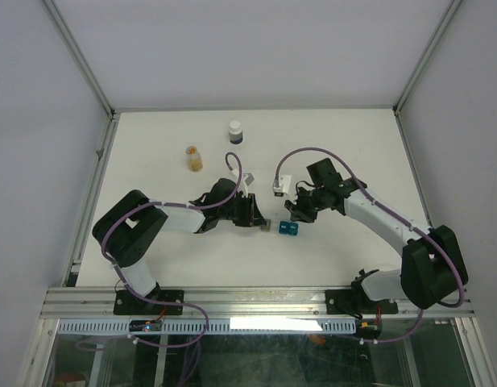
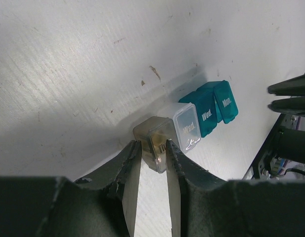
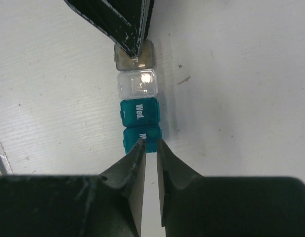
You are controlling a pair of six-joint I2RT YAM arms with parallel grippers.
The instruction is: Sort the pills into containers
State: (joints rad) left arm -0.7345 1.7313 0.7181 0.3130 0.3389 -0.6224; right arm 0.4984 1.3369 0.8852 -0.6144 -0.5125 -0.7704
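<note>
The left claw is clamped on the grey-brown cup. Just beyond it lie a clear cell and the teal-blue cup. The right claw is above and clear of that cup's far end, nearly together. The pill vial stands well beyond both.

Counter: row of containers at the middle, each touching the next. From left to right in the top view they are the end container, second container, Wed. cell and Mon. cell. Left hand at the row's left end, fingers on either side of the end container and touching it; right hand near the Mon. cell. Vial of pills and bottle stand behind the row, well apart from it, the bottle right of and behind the vial.
</note>
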